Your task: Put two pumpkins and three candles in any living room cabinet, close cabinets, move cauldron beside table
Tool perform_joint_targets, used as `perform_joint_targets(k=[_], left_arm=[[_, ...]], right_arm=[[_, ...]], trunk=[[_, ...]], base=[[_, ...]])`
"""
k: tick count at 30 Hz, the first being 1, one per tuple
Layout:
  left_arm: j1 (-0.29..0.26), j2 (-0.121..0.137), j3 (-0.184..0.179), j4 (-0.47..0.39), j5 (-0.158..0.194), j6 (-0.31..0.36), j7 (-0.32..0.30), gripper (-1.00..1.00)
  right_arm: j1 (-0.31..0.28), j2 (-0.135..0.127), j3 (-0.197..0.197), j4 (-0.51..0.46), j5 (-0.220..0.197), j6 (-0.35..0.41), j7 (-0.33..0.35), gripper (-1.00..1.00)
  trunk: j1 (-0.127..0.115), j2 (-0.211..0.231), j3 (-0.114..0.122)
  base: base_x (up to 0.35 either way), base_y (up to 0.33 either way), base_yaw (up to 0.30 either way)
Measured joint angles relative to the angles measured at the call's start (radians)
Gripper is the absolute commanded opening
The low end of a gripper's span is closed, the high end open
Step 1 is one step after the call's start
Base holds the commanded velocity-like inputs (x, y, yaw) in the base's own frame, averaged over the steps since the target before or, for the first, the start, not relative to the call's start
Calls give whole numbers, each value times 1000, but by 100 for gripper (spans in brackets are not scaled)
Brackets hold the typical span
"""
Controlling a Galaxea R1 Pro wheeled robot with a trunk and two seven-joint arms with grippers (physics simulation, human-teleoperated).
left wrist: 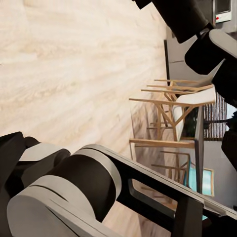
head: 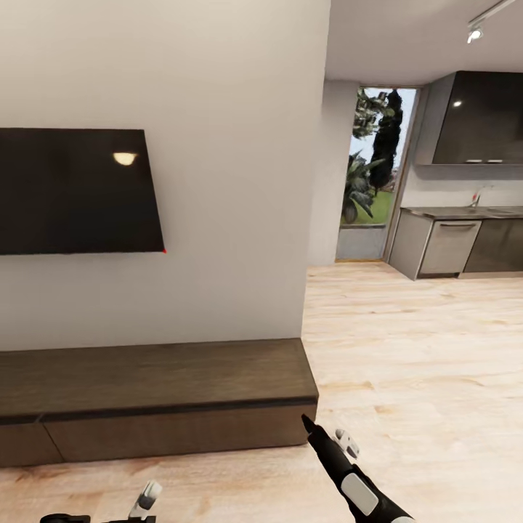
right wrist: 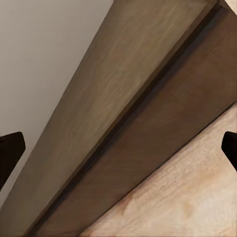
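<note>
The white wall (head: 218,181) carries a dark television (head: 73,192) above the cabinet (head: 160,396), a long low brown unit standing on the pale wood floor (head: 421,378) with its drawer fronts flush and closed. Beyond the wall's corner, grey kitchen cupboards (head: 454,243) line the far right. In the left wrist view, wooden chairs (left wrist: 173,106) stand around a table. The right gripper (right wrist: 118,148) is released, its fingertips spread wide and aimed at the cabinet front. The left gripper (head: 145,501) sits low; its state cannot be determined.

Closed dark cabinet (right wrist: 148,113), pale floor (right wrist: 192,197), grey wall (right wrist: 44,59)
</note>
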Motion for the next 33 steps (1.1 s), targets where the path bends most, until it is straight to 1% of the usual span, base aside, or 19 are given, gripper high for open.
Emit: perform_joint_targets(k=[5,10,16,24,33], left_arm=[[0,-7,-1,0,-3,-1,0,100],[0,-11,-2,0,-2,-1,0,100],[0,-13,-2,0,-2,-1,0,100],[0,-13,-2,0,-2,-1,0,100],[0,-14,-3,0,0,0,2,100]], right_arm=[[0,1,0,0,0,-8,1,100],[0,1,1,0,1,-41,1,100],[0,1,3,3,1,-48,0,100],[0,1,3,2,1,-50,1,100],[0,1,3,2,1,-50,1,100]], trunk=[[0,0,0],[0,0,0],[0,0,0],[0,0,0],[0,0,0]], base=[[272,146,0],[258,91,0],[35,7,0],[195,35,0],[91,148,0]])
